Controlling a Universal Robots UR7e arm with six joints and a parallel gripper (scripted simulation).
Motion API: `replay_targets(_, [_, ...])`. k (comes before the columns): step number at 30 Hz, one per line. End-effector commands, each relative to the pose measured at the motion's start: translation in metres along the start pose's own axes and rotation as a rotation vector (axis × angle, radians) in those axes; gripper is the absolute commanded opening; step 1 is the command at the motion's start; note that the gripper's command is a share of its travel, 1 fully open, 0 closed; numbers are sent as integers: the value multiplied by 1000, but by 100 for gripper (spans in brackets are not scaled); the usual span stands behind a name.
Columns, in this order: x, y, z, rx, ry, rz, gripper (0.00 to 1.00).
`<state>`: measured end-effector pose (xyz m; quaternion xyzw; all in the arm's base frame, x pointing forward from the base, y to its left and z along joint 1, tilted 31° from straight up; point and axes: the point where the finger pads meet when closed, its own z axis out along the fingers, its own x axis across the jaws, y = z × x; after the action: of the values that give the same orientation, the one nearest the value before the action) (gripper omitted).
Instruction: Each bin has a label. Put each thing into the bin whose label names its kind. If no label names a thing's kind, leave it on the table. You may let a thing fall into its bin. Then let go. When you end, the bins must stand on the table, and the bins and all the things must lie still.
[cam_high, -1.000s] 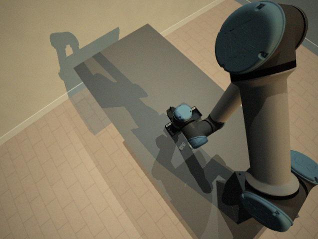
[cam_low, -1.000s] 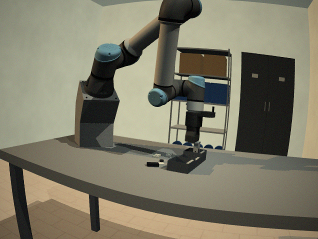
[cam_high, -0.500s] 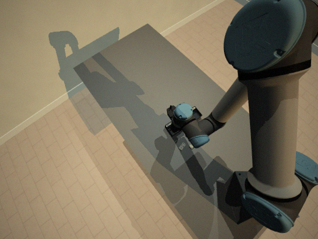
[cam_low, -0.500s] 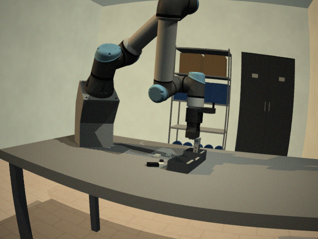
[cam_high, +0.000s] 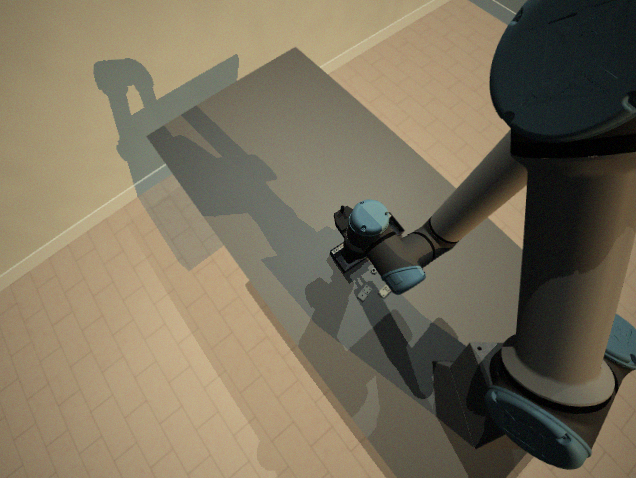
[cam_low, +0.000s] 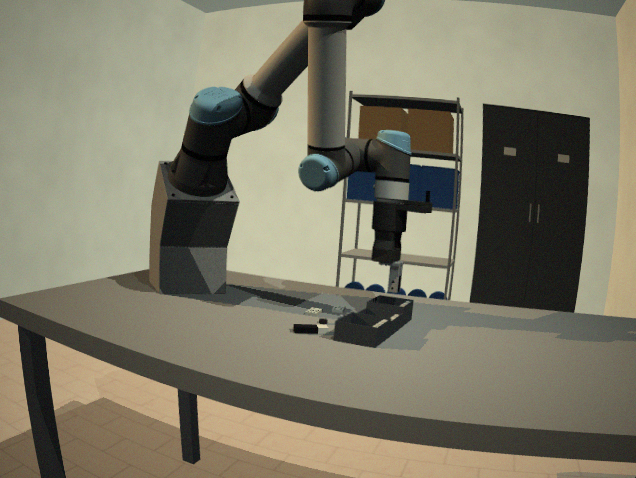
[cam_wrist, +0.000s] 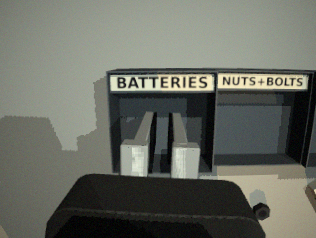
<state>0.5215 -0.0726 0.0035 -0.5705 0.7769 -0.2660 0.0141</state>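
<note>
Bins (cam_high: 350, 268) (cam_low: 354, 333) (cam_wrist: 216, 120), joined in one dark divided tray, are standing on the table (cam_high: 308, 128) (cam_low: 246, 354) (cam_wrist: 45, 40) beneath the pincer (cam_low: 394, 290) (cam_wrist: 162, 114). The pincer is released, its two pale fingers standing a little apart and pointing down, with a visible gap and nothing showing between them. In the wrist view it is lining up with the compartment marked BATTERIES; whether anything is lying in its shadowed bottom, I cannot tell. Next to that compartment, the one marked NUTS+BOLTS is showing a bare visible floor. A further compartment is running out of the wrist view, its label unreadable.

Outside the tray, a small dark nut-like piece (cam_wrist: 261, 211) is resting on the table near the NUTS+BOLTS compartment. In the exterior view, a black cylinder (cam_low: 304, 328) is lying near the tray, and a pale piece (cam_high: 384, 291) (cam_low: 313, 310) and a grey piece (cam_high: 364, 292) (cam_low: 338, 308) are lying beyond it. Farther back, a shelf unit (cam_low: 339, 241) and a dark cabinet (cam_low: 532, 256) are standing.

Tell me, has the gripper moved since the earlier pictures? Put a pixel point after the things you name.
Yes, it went up: the gripper (cam_low: 394, 291) (cam_wrist: 162, 127) now sits higher over the black bins (cam_high: 337, 262) (cam_low: 357, 336) (cam_wrist: 215, 125) in the exterior view.
</note>
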Motion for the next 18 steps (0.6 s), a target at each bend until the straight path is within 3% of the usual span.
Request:
replay_targets(1, [0, -1, -9, 0, 0, 0, 31])
replay_targets(7, [0, -1, -9, 0, 0, 0, 31])
replay_targets(18, [0, -1, -100, 0, 0, 0, 31])
